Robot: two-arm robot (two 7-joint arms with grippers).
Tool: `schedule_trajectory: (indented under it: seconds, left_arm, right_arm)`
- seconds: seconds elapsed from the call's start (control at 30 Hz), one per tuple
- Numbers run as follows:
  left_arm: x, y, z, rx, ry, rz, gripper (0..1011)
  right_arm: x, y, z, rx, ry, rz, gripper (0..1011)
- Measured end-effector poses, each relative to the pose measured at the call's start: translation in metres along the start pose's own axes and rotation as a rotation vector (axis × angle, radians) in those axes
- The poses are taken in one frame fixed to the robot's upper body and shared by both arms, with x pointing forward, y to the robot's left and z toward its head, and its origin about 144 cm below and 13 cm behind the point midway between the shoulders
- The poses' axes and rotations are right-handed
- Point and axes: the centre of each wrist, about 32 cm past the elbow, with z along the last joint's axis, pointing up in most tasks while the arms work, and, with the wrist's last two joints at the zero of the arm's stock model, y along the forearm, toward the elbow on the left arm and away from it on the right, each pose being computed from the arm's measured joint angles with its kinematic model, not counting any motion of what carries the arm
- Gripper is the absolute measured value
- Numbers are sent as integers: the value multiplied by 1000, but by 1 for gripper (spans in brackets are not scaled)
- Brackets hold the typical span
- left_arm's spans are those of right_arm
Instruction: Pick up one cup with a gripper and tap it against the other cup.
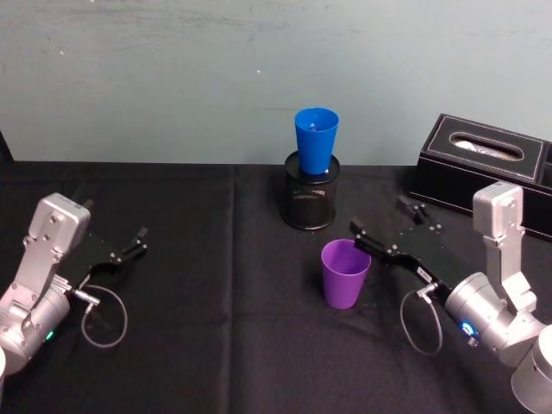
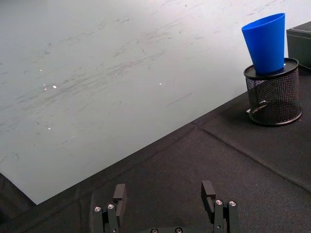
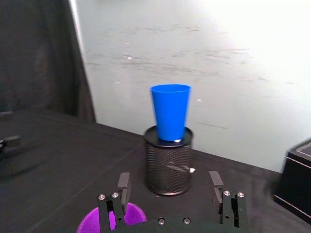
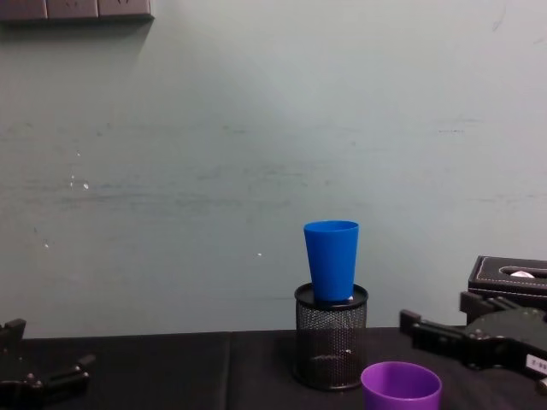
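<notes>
The right gripper (image 1: pixel 386 228) hovered with fingers spread wide and empty just beside the purple cup (image 1: pixel 345 273), while the blue cup (image 1: pixel 316 141) stood on the mesh pen holder (image 1: pixel 311 203).

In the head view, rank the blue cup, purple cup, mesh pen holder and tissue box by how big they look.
1. Black tissue box, though the frame edge cuts it.
2. Black mesh pen holder.
3. Blue cup and purple cup look about alike; the purple one sits nearer the camera, so no ranking.
</notes>
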Motion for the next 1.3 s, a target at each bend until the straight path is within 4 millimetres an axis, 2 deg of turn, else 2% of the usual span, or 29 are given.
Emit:
schedule_trajectory:
  seconds: [0.57, 1.3]
  left_arm:
    - [0, 0, 0, 0, 0, 0, 1011]
    - [0, 0, 0, 0, 0, 0, 1011]
  right_arm:
    - [13, -4, 0, 6, 9, -138, 1003]
    - [15, -6, -8, -12, -19, -170, 1003]
